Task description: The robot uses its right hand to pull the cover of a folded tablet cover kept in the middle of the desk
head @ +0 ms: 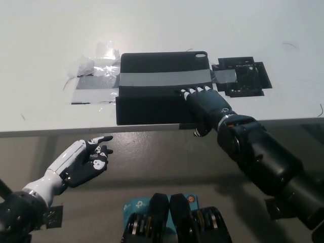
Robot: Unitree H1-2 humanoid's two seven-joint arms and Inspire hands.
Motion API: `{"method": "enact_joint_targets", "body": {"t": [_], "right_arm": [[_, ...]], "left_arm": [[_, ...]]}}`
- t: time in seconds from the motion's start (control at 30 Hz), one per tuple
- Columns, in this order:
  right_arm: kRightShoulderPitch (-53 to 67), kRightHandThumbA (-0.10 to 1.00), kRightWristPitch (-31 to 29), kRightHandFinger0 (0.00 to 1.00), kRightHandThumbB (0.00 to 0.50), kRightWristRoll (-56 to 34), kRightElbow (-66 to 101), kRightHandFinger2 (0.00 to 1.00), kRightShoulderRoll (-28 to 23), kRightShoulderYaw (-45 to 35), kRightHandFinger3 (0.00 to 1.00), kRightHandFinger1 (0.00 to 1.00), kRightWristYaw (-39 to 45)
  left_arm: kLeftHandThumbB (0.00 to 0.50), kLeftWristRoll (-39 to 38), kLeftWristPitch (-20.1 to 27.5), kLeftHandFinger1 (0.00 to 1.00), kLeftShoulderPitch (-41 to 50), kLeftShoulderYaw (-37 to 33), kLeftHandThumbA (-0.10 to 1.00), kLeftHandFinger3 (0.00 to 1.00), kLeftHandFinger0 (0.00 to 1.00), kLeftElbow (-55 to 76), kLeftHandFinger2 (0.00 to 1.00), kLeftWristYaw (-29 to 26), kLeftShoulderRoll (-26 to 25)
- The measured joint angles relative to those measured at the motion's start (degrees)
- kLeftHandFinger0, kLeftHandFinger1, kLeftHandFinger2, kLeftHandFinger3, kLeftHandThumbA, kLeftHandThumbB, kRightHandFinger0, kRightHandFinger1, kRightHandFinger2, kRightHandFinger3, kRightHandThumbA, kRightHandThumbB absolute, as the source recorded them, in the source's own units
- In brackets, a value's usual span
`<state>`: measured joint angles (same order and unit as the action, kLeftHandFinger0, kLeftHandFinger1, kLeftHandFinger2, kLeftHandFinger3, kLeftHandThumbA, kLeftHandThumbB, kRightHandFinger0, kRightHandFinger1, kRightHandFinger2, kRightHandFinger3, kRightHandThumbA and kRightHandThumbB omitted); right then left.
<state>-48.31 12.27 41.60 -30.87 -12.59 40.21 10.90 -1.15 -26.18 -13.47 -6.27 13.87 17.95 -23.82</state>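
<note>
Fingers apart and empty, your white left hand [83, 161] idles below the desk edge. Your black right hand [204, 105] lies flat on the black folded tablet cover [152, 96] mid-desk, grasping nothing; judge it light, stiff, slick, so hook the near flap's edge. No writing legible

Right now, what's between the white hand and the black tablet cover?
In the head view, only the white desk's front edge and bare floor separate the white left hand from the black tablet cover.
</note>
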Motion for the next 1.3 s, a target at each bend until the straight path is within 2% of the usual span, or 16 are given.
{"method": "enact_joint_targets", "body": {"t": [0.07, 0.17, 0.37, 0.43, 0.57, 0.63, 0.83, 0.9, 0.93, 0.97, 1.1, 1.17, 1.2, 1.27, 1.3], "right_arm": [[0.9, 1.0, -0.4, 1.0, 0.478, 0.6, 1.7, 1.0, -0.4, 0.0, 0.88, 1.0, -0.5], [2.2, 1.0, -0.7, 1.0, 0.454, 1.5, 5.3, 1.0, -1.4, -0.1, 0.88, 1.0, -0.9], [5.7, 1.0, -1.4, 1.0, 0.407, 1.8, 15.0, 0.99, -4.7, -0.6, 0.96, 1.0, 0.5], [7.4, 1.0, -1.6, 1.0, 0.408, 1.7, 18.4, 0.92, -5.8, -0.7, 0.94, 1.0, 1.9], [11.5, 1.0, -1.7, 1.0, 0.382, 1.3, 22.7, 0.98, -6.7, -1.6, 1.0, 1.0, 4.0], [13.1, 1.0, -1.6, 1.0, 0.362, 1.2, 23.6, 0.98, -6.9, -2.0, 1.0, 1.0, 5.2], [15.9, 1.0, -0.9, 1.0, 0.354, 0.8, 24.8, 1.0, -7.1, -4.8, 1.0, 1.0, 8.5], [16.4, 1.0, -0.9, 1.0, 0.341, 0.5, 24.7, 1.0, -7.0, -5.5, 1.0, 1.0, 8.9], [16.7, 1.0, -0.9, 1.0, 0.341, 0.3, 24.7, 1.0, -6.9, -6.0, 1.0, 1.0, 9.1], [16.9, 1.0, -0.8, 1.0, 0.332, 0.0, 24.7, 1.0, -6.7, -6.5, 1.0, 1.0, 9.2], [17.4, 1.0, -0.7, 1.0, 0.355, -0.3, 24.5, 1.0, -5.4, -7.8, 1.0, 1.0, 9.5], [17.4, 1.0, -0.7, 1.0, 0.372, -0.3, 24.8, 0.99, -5.0, -8.0, 1.0, 1.0, 9.6], [17.3, 1.0, -0.8, 1.0, 0.372, -0.3, 25.1, 0.94, -4.9, -8.2, 1.0, 1.0, 9.7], [17.0, 1.0, -0.9, 1.0, 0.363, -0.3, 26.6, 1.0, -4.9, -8.3, 1.0, 1.0, 10.3], [16.7, 1.0, -0.8, 1.0, 0.363, -0.4, 27.7, 1.0, -4.9, -8.3, 1.0, 1.0, 10.9]], "left_arm": [[0.054, 0.0, 0.0, 0.83, 0.0, 0.0, 1.0, 1.0, 0.75, 0.0, 0.95, 0.0, 0.0], [0.048, 0.0, 0.0, 0.82, -0.2, 0.1, 1.0, 1.0, 0.75, 0.0, 0.94, 0.0, 0.0], [0.066, 0.0, 0.0, 0.82, -0.5, 0.2, 1.0, 1.0, 0.76, 0.0, 0.95, 0.0, -0.1], [0.066, 0.1, 0.0, 0.83, -0.6, 0.2, 1.0, 1.0, 0.76, -0.1, 0.95, 0.0, -0.1], [0.082, 0.4, 0.0, 0.82, -0.8, 0.1, 1.0, 1.0, 0.76, -0.1, 0.95, 0.0, -0.2], [0.084, 0.6, 0.0, 0.82, -0.8, 0.1, 1.0, 1.0, 0.76, -0.1, 0.95, 0.0, -0.3], [0.09, 1.2, 0.0, 0.84, -1.0, 0.0, 1.0, 1.0, 0.77, -0.3, 0.97, 0.0, -0.3], [0.068, 1.3, 0.0, 0.83, -1.1, 0.0, 1.0, 1.0, 0.77, -0.5, 0.96, 0.1, -0.3], [0.086, 1.3, 0.0, 0.83, -1.2, 0.0, 1.0, 1.0, 0.77, -0.5, 0.96, 0.1, -0.3], [0.082, 1.3, 0.0, 0.83, -1.3, 0.0, 1.0, 1.0, 0.77, -0.5, 0.96, 0.1, -0.3], [0.061, 1.3, 0.0, 0.83, -1.4, 0.0, 1.0, 1.0, 0.76, -0.3, 0.96, 0.1, -0.3], [0.067, 1.4, 0.0, 0.83, -1.4, 0.0, 1.0, 1.0, 0.77, -0.1, 0.96, 0.1, -0.3], [0.061, 1.4, 0.0, 0.84, -1.3, 0.0, 1.0, 1.0, 0.78, -0.1, 0.97, 0.1, -0.3], [0.042, 1.4, 0.0, 0.84, -1.1, 0.0, 1.0, 1.0, 0.78, -0.1, 0.98, 0.1, -0.3], [0.042, 1.4, 0.0, 0.84, -1.1, 0.0, 1.0, 1.0, 0.77, -0.1, 0.97, 0.1, -0.3]]}}
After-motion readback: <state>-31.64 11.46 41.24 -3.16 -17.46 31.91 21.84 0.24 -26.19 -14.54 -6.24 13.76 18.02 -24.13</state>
